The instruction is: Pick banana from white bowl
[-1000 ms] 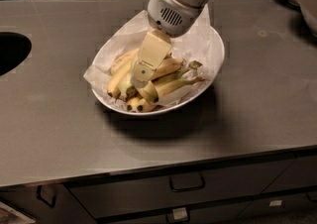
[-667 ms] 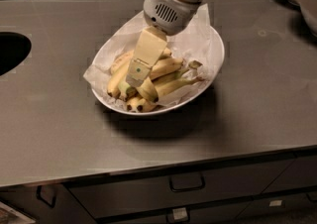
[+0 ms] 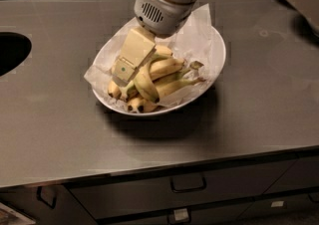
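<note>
The white bowl (image 3: 214, 45) sits in the middle of the grey counter, lined with crumpled white paper and holding several bananas. The banana (image 3: 145, 83), strongly curved, greenish yellow with a dark tip, stands tilted above the paler bananas (image 3: 172, 87). My gripper (image 3: 127, 77) reaches down over the left half of the bowl from the upper right. Its beige finger (image 3: 130, 57) hovers above the bananas, left of the curved one. The gripper is open; the second finger is hidden.
A dark round sink opening (image 3: 10, 52) is cut into the counter (image 3: 60, 134) at far left. The counter's front edge runs below the bowl, with drawers (image 3: 188, 184) underneath. Dark tiles line the back wall.
The gripper has shifted left over the bowl. The curved banana still stands tilted up beside the finger.
</note>
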Controlling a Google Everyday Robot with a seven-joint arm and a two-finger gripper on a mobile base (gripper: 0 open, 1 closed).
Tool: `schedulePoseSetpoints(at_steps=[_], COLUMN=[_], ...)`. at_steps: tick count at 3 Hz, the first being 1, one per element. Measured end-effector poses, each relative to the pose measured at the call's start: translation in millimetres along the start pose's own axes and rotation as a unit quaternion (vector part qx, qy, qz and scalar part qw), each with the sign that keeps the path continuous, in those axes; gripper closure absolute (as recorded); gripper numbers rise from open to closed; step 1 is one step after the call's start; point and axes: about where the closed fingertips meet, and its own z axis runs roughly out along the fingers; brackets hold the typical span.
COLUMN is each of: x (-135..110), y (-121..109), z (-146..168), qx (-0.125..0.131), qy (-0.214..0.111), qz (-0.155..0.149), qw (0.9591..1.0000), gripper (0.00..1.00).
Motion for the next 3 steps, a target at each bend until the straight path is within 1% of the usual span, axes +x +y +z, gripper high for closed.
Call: schedulePoseSetpoints(at_steps=[1, 2, 3], x=[0.0, 2.2, 5.7], y=[0.0, 2.6, 4.6], z=[0.0, 3.8, 8.6], qx=[0.0, -0.008, -0.01], qy=[0.0, 0.0, 0.004], qz=[0.0, 0.001, 0.008], qw=[1.0, 1.0, 0.9999], gripper=[0.0, 0.0, 0.0])
